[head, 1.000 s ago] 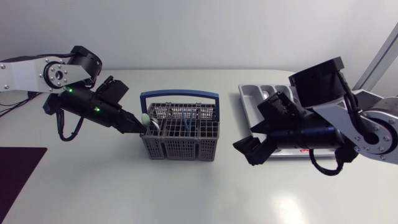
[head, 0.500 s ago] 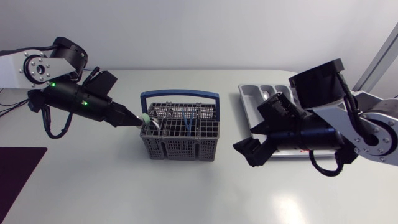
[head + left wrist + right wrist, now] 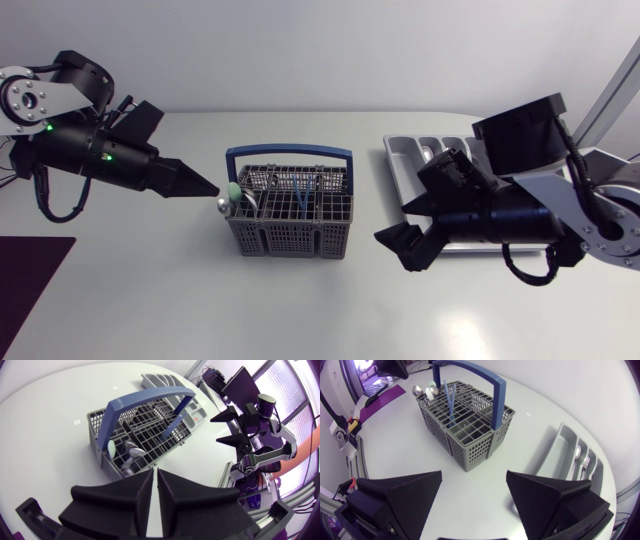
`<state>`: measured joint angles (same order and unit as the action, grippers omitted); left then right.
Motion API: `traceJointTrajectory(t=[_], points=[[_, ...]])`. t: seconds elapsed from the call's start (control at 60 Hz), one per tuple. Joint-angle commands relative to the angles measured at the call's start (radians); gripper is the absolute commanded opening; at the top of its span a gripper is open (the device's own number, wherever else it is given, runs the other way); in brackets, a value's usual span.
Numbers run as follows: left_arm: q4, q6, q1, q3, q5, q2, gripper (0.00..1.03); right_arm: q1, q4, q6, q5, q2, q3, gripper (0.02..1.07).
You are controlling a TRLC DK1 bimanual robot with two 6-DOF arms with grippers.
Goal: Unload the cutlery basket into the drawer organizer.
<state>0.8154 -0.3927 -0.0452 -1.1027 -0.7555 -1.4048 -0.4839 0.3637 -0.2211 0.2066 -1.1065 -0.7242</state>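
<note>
The cutlery basket (image 3: 290, 235) stands mid-desk (image 3: 300, 310). The left pincer (image 3: 208, 187), clenched on nothing, hangs just beside the basket's left end, where spoon heads (image 3: 231, 194) stick up. The right pincer (image 3: 474, 474), released and spread wide, sits over open desk between the basket and the drawer organizer (image 3: 395, 150).

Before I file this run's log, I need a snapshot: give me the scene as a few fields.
basket: mid-table, handle up, cutlery inside
left gripper: shut, empty, just short of the basket
right gripper: open, empty, between basket and organizer
green-tipped piece: upright in the basket's corner nearest the left gripper
organizer: holds a spoon and a fork
</note>
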Motion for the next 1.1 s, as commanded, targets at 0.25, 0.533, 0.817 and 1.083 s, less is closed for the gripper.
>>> traceJointTrajectory(t=[0.25,0.533,0.817,1.083], points=[[0.013,-0.035,0.016,-0.006,-0.005,0.010,0.13,-0.024,0.006,-0.021,0.007,0.028,0.032,0.95],[0.013,-0.026,0.030,0.010,0.056,-0.057,0.60,-0.032,0.001,-0.023,0.007,0.025,0.043,0.95],[-0.041,0.066,-0.031,0.024,0.171,-0.068,0.61,-0.047,0.001,-0.020,0.002,0.014,0.040,0.95],[-0.096,0.089,-0.051,0.012,0.226,-0.122,0.61,-0.051,-0.002,-0.017,0.002,0.010,0.043,0.95]])
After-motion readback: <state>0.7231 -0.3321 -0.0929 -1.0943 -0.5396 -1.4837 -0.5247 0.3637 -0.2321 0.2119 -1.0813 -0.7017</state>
